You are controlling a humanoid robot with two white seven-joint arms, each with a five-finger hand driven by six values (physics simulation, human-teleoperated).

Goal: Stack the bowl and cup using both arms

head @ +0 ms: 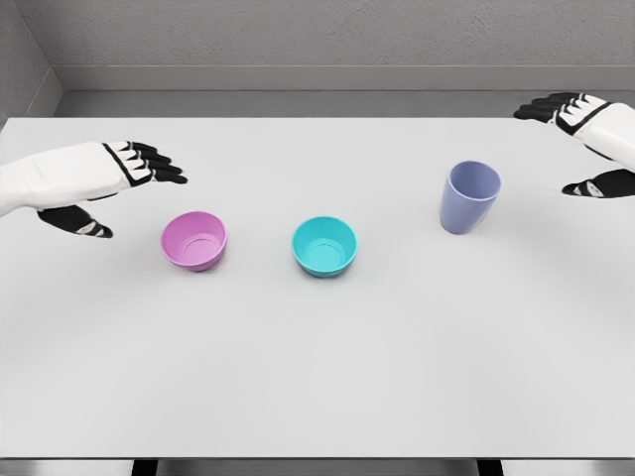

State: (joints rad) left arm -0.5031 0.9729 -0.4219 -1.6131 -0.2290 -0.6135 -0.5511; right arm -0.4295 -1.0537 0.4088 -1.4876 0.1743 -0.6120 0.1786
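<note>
A pink bowl [194, 240] sits upright on the white table [317, 367], left of centre. Beside it at the centre is a teal bowl [324, 246], also upright. A lavender cup [468, 196] stands to the right, open end up. My left hand [124, 193] hovers left of the pink bowl, fingers spread and thumb below, holding nothing. My right hand [575, 144] hangs at the far right, beyond the cup, fingers extended and thumb apart, empty.
The table's far edge meets a grey wall [317, 40]. The front edge of the table runs along the bottom of the picture.
</note>
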